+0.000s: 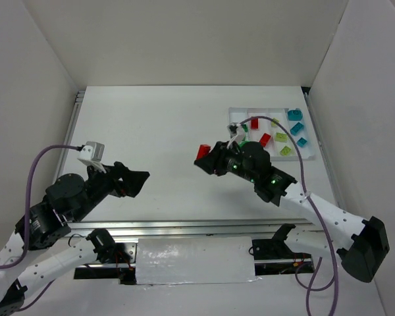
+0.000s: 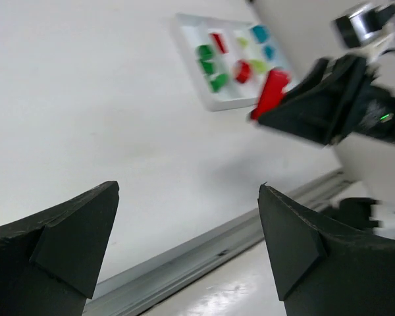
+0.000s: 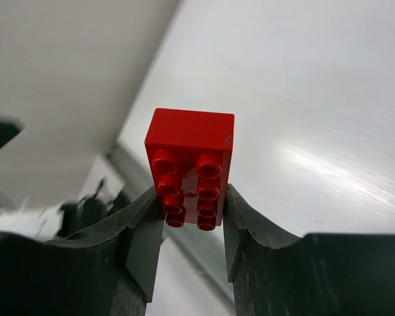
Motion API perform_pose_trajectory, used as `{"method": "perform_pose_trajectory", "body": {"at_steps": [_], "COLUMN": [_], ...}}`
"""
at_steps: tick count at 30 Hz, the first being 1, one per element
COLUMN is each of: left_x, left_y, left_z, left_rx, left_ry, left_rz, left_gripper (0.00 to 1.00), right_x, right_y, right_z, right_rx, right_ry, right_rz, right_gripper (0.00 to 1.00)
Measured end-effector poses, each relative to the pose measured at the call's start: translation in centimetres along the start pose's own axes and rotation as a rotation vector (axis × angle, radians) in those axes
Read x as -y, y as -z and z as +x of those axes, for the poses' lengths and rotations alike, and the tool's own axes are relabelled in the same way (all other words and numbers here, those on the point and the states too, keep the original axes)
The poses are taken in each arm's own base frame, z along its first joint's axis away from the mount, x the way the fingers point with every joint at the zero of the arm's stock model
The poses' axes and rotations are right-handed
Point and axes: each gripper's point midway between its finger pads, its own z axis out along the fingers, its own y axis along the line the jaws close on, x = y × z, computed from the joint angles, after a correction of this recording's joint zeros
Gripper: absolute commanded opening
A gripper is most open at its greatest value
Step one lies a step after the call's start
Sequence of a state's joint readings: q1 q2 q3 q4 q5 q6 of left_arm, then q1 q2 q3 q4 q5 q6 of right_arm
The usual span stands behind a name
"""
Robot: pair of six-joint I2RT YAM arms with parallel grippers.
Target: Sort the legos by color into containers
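The tray (image 1: 237, 112) lies at the table's (image 1: 158, 131) far right corner, with several bricks (image 1: 294, 127) spread among its compartments. 1 brick (image 1: 203, 153) sits in the right gripper (image 1: 207, 160), above the table just left of the tray. The left gripper (image 1: 139, 179) hangs well apart, near left.

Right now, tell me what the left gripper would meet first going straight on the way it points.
Probably bare table: the left gripper seems aimed down at it. The right gripper holding the red brick sits off-line, though depth is unclear.
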State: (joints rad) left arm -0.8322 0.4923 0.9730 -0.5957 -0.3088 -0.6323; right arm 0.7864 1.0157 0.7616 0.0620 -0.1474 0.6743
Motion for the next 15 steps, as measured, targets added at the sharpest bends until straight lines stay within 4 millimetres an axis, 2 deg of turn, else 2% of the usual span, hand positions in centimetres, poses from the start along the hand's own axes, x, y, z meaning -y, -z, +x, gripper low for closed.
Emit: {"method": "perform_pose_trajectory", "body": {"at_steps": [4, 6, 8, 15], "left_x": [-3.9, -4.9, -5.3, -4.8], "left_y": [-0.4, -0.6, -0.7, -1.1], "left_z": [3.0, 4.5, 5.2, 5.7], "left_rx": [-0.057, -0.092, -0.116, -0.14], "left_ry": [-0.072, -0.099, -0.124, -0.149], "left_rz": [-0.143, -0.17, -0.179, -0.148], "left_gripper": [0.99, 0.99, 1.0, 0.99], "right_x": [7.9, 10.3, 12.0, 17.4], "right_y": [1.6, 2.6, 3.5, 6.9], "right_z": [-2.4, -3.3, -4.2, -6.8], "right_rx": [0.05, 0.063, 0.078, 0.134], "right_ry": [-0.084, -0.108, -0.125, -0.19], "right_rz": [0.299, 0.405, 0.477, 0.651], "right_gripper": [0.0, 0.0, 0.0, 0.0]}}
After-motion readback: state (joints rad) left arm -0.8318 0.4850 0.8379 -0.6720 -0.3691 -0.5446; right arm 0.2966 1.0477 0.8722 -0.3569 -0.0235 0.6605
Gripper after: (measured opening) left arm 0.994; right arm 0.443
